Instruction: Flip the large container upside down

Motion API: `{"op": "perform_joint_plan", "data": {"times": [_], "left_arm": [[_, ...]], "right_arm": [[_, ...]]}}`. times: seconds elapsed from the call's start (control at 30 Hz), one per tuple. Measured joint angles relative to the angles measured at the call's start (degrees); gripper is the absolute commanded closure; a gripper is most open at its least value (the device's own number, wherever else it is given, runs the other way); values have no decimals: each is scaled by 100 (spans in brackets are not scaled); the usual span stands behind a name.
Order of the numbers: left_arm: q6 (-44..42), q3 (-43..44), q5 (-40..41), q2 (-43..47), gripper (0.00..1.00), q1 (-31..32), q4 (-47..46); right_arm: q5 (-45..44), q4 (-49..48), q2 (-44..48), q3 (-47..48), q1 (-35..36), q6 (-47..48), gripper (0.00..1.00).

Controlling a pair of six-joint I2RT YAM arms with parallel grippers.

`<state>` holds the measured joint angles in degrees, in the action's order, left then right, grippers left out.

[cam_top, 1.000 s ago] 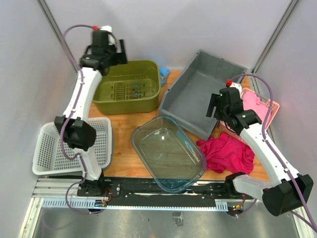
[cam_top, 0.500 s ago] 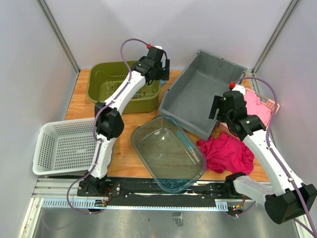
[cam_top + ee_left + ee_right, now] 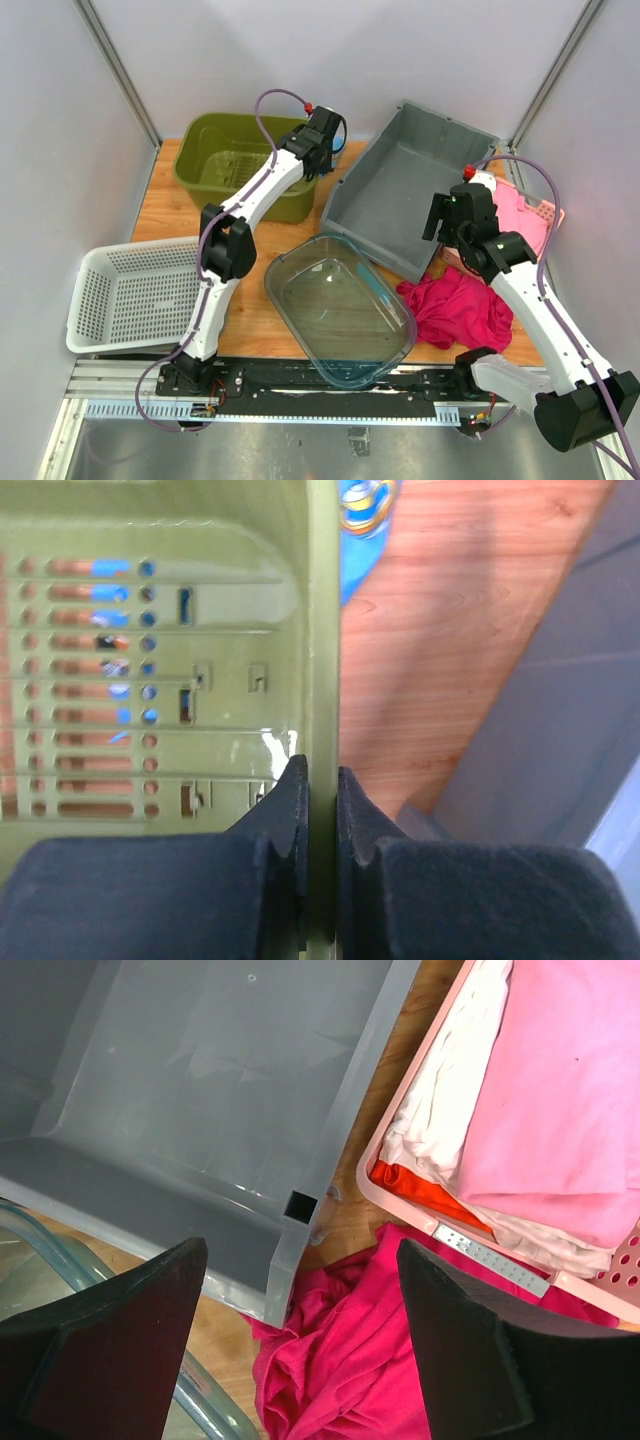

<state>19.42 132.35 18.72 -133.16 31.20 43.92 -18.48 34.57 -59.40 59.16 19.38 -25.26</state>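
Observation:
The large grey container leans tilted at the back right, its open side up; its near corner shows in the right wrist view. Above that corner my right gripper hangs open, holding nothing. An olive-green tub stands at the back left. My left gripper is shut on the right-hand rim of that tub, one finger inside the wall and one outside.
A clear plastic tub lies in the front middle. A crimson cloth is bunched at the grey container's near corner. A pink basket of folded cloths stands far right, a white basket front left.
My left arm swung from the tub's far-left corner across to its right rim and shut on it. The tub shifted slightly left. The right arm barely moved.

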Motion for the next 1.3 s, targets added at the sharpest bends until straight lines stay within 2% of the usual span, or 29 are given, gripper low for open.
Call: {"op": "perform_joint_plan", "data": {"times": [0.2, 0.33, 0.47, 0.53, 0.7, 0.83, 0.93, 1.13, 1.3], "left_arm": [[-363, -7, -385, 273, 100, -37, 120], [-402, -9, -890, 1121, 100, -74, 424], [-120, 15, -2081, 2258, 100, -518, 339], [275, -61, -2979, 2793, 100, -1045, 44], [1469, -1224, -4828, 3746, 100, -2173, -1451], [2380, -2133, -5772, 3807, 100, -2538, -2669], [3488, -3217, -6454, 3792, 100, -2839, -4015], [5974, -4903, -7355, 3711, 100, -3119, -6590], [7370, -5681, -7611, 3709, 100, -3536, -8701]], "right_arm": [[-13, 7, 0, 0, 0, 0, 22], [-74, 9, 26, -15, 0, 0, 22], [-85, -7, 33, -17, 0, 0, 22], [-50, -26, 31, -17, 0, -2, 22], [94, -81, 9, -17, 0, -2, 22], [203, -98, 28, -28, 0, 7, 21], [306, -160, 120, -79, 0, 48, 21], [352, -264, 380, -214, 0, 127, 21], [380, -302, 391, -229, 0, 155, 21]]}}
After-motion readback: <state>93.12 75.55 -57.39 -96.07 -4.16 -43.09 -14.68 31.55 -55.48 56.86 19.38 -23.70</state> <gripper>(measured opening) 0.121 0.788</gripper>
